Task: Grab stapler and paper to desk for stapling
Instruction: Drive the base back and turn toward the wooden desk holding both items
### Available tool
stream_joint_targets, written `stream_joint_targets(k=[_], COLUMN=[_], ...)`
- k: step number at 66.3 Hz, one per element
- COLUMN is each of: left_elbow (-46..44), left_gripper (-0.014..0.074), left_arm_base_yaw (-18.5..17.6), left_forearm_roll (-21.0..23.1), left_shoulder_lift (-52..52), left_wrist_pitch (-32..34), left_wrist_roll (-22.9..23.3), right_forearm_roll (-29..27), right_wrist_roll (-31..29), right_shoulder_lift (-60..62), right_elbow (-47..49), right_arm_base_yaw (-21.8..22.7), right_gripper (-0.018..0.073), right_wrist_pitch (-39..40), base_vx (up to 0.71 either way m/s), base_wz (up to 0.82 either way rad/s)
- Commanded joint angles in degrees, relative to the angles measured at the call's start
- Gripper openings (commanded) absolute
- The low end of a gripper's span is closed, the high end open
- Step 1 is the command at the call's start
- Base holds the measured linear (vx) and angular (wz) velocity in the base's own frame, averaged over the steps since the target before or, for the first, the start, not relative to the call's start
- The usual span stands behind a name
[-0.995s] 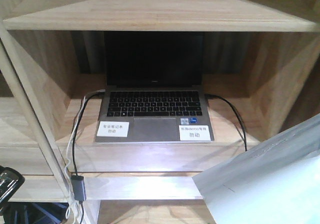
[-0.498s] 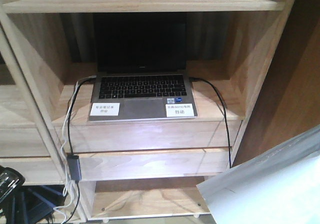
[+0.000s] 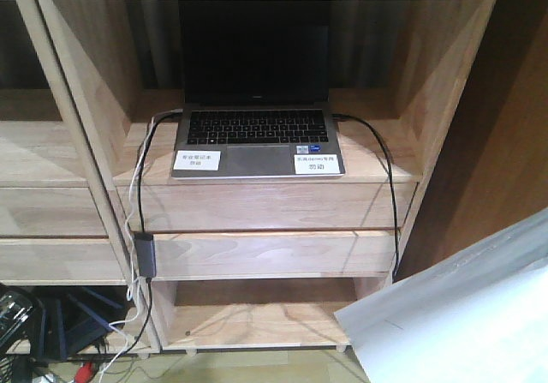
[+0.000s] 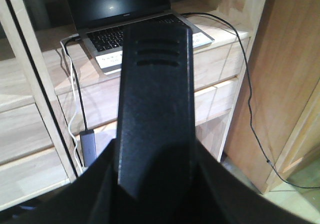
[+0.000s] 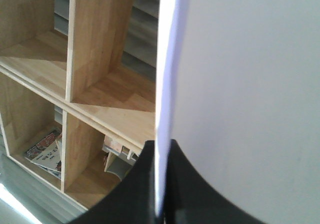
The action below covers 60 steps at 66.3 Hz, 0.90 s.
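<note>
While no desk is being shown in any view, the stapler (image 4: 155, 93) is being held clamped in the left gripper (image 4: 156, 176), long axis pointing toward the shelving unit (image 3: 274, 205), and the paper (image 5: 240, 83) is being pinched edge-on in the right gripper (image 5: 160, 189).

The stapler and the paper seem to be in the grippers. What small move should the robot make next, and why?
Probably turn away from the shelving unit to look for the desk. The left gripper seems closed on the stapler, the right gripper pinches the paper by its edge, and no view shows a desk, only shelves with a laptop.
</note>
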<state>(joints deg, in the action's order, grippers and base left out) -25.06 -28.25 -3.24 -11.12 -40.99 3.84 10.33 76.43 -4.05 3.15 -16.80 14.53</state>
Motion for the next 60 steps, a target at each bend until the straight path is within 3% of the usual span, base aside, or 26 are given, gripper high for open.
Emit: stream_joint_targets(k=[1, 25, 60], left_elbow=[-1.7, -1.7, -1.7], left_gripper=[-0.0007, -0.0007, -0.0007], left_arm_base_yaw=[-0.3, -0.3, -0.3], left_forearm_roll=[0.1, 0.1, 0.1], left_shoulder_lift=[-0.5, -0.5, -0.5], left_wrist_pitch=[6.6, 6.6, 6.6], left_wrist_roll=[0.1, 0.1, 0.1], right_forearm_roll=[0.6, 0.6, 0.6], right_wrist_roll=[-0.2, -0.2, -0.2], right_shoulder_lift=[-0.7, -0.7, -0.7], right_elbow=[1.7, 1.7, 1.7], right_arm_base_yaw=[0.2, 0.2, 0.2], right_gripper=[-0.0005, -0.0005, -0.0005], right_wrist_pitch=[4.3, 4.3, 4.3], base_vx=[-0.10, -0.06, -0.06], base_wz=[0.03, 0.22, 0.65])
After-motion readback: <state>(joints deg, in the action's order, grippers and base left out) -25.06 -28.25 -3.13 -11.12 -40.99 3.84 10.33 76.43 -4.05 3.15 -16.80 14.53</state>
